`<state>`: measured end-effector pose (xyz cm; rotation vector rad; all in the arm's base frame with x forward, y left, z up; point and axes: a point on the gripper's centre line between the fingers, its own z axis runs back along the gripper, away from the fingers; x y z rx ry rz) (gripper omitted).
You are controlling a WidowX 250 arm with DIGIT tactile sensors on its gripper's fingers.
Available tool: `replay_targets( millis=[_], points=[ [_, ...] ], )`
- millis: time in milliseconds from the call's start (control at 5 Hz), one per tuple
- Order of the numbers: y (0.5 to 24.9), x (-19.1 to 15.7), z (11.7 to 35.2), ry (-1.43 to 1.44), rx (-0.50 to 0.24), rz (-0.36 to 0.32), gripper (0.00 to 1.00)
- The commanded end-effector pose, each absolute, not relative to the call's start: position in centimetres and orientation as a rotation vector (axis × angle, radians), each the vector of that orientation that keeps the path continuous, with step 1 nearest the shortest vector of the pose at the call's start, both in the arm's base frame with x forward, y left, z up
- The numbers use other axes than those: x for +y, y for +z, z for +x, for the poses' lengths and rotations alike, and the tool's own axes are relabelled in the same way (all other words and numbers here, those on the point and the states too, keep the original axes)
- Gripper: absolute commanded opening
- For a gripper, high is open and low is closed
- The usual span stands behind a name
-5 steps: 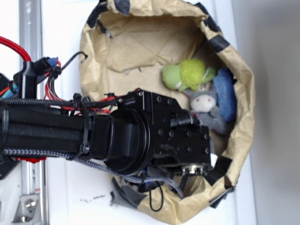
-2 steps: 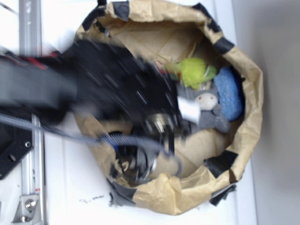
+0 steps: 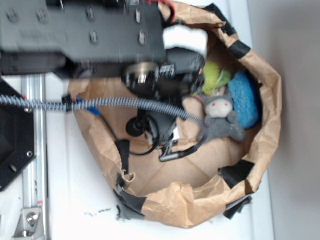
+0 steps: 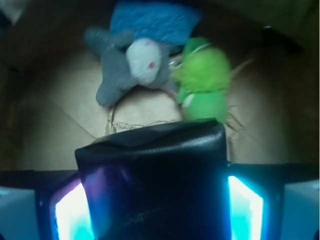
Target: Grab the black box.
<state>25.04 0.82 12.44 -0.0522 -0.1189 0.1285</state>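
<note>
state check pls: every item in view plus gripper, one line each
black box: clamped between the gripper pads, filling the lower wrist view
gripper: shut on the black box
grey plush toy: lying loose in the bag, untouched
green plush toy: lying beside the grey one, loose
blue item: against the bag wall, behind the grey toy
paper bag: open, rim rolled and taped

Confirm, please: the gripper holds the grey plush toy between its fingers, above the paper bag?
Not quite. The wrist view shows the gripper shut on the black box; the grey plush toy lies loose in the paper bag.
</note>
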Motion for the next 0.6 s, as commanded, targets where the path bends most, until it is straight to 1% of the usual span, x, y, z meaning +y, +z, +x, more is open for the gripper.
replay_targets(
  millis=[0, 200, 400],
  points=[
    [16.4, 0.3, 24.7, 0.192, -0.141, -0.099, 0.0],
    [16.4, 0.8, 25.4, 0.205, -0.152, -0.101, 0.0],
    [16.1, 1.1, 26.0, 0.22, -0.162, -0.077, 0.0]
  ],
)
